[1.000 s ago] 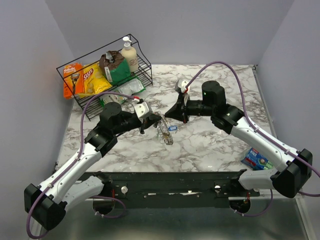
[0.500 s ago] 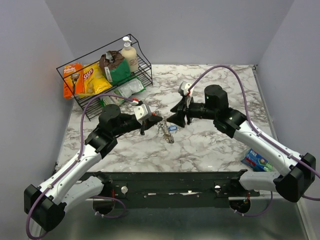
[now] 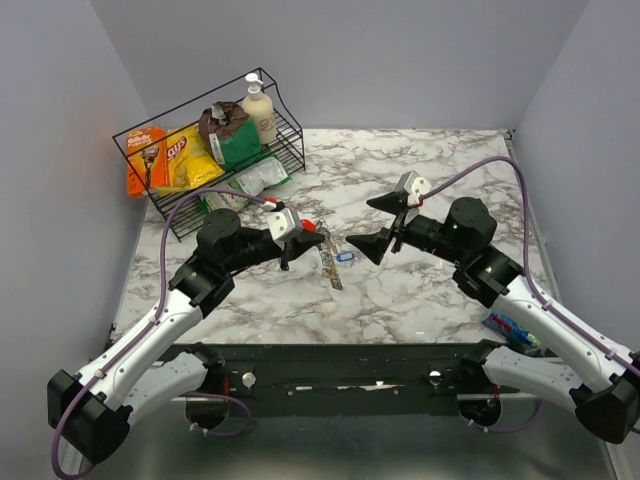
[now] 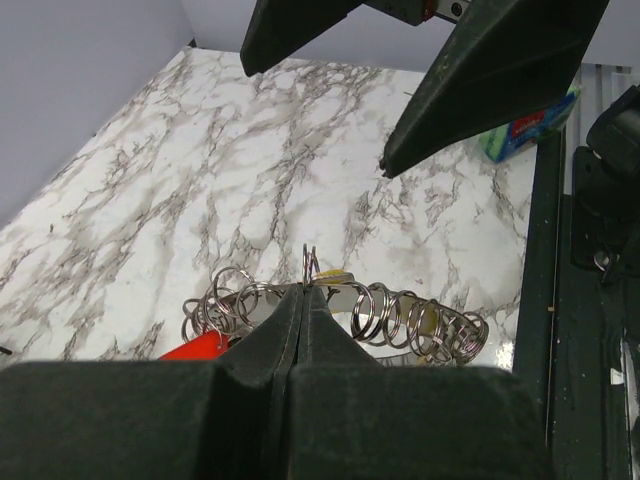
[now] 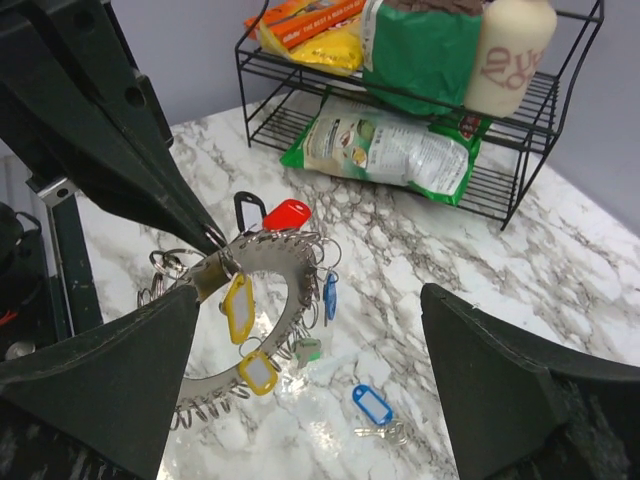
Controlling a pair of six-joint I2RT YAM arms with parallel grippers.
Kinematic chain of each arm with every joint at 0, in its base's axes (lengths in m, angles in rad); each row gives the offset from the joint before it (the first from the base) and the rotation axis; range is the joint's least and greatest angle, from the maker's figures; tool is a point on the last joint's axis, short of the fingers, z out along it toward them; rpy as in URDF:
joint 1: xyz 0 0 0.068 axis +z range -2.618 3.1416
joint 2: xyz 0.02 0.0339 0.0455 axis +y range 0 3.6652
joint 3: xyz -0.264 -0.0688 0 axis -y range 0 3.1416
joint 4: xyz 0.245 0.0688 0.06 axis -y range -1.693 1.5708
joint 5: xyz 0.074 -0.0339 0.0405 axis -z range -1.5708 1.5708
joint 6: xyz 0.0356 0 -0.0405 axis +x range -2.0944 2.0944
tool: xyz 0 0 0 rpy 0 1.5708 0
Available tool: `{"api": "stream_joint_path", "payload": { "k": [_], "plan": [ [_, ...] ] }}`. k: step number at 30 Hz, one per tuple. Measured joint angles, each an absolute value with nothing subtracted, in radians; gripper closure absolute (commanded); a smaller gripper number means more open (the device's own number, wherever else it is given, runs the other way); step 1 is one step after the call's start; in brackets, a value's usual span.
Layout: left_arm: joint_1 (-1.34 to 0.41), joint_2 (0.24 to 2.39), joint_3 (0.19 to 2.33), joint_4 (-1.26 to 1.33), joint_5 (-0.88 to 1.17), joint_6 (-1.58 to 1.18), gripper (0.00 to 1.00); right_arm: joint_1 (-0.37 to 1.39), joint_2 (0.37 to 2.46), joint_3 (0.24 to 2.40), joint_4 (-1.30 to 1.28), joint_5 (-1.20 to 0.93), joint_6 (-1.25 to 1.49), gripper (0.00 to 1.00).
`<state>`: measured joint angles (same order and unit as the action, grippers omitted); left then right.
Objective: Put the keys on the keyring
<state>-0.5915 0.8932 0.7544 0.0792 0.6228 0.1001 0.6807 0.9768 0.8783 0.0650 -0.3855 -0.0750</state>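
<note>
Left of centre, the left gripper is clamped tight on the keyring, a thin wire ring that stands upright right at the pinched fingertips. From that ring a curved metal band hangs off the marble, strung with many small silver rings and plastic tags in red, yellow and blue. Just right of the band, down on the table, lies a loose blue tag. Further right my right gripper hovers with its jaws spread wide and nothing between them, pointing at the bundle but clear of it.

White marble with grey veins covers the table, and plain pale walls close it in on three sides. At the back left, a black wire rack holds snack bags and a pump bottle. Near the right edge a blue-green packet lies partly under the right arm.

From the left wrist camera, my own fingers hide the lower half of the band. Small silver bits lie beside the loose tag, too small and blurred for me to call them keys.
</note>
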Motion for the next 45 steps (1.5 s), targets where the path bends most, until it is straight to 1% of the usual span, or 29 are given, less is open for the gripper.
{"api": "stream_joint_path", "payload": {
  "k": [7, 13, 20, 28, 30, 32, 35, 38, 43, 45],
  "plan": [
    [-0.591, 0.893, 0.754, 0.065, 0.623, 0.106, 1.00, 0.657, 1.017, 0.878, 0.110, -0.366, -0.046, 0.00],
    [-0.591, 0.893, 0.756, 0.035, 0.622, 0.119, 1.00, 0.566, 1.105, 0.873, 0.113, -0.356, 0.033, 0.02],
    [-0.593, 0.877, 0.757, -0.005, 0.621, 0.132, 1.00, 0.456, 1.286, 0.889, 0.093, -0.355, 0.163, 0.00],
    [-0.593, 0.855, 0.757, -0.023, 0.611, 0.136, 1.00, 0.452, 1.491, 0.934, -0.007, -0.302, 0.234, 0.01],
    [-0.593, 0.851, 0.757, -0.029, 0.610, 0.137, 1.00, 0.452, 1.556, 0.972, -0.055, -0.282, 0.237, 0.03],
    [-0.593, 0.849, 0.757, -0.033, 0.610, 0.138, 1.00, 0.452, 1.618, 1.009, -0.090, -0.271, 0.237, 0.09],
    [-0.593, 0.846, 0.757, -0.035, 0.610, 0.138, 1.00, 0.452, 1.690, 1.047, -0.146, -0.267, 0.236, 0.14],
    [-0.593, 0.846, 0.757, -0.035, 0.610, 0.138, 1.00, 0.452, 1.737, 1.067, -0.191, -0.266, 0.236, 0.20],
    [-0.593, 0.846, 0.757, -0.034, 0.610, 0.138, 1.00, 0.465, 1.800, 1.118, -0.254, -0.264, 0.236, 0.23],
    [-0.593, 0.846, 0.757, -0.034, 0.610, 0.138, 1.00, 0.479, 1.817, 1.135, -0.271, -0.262, 0.237, 0.28]
  ]
}}
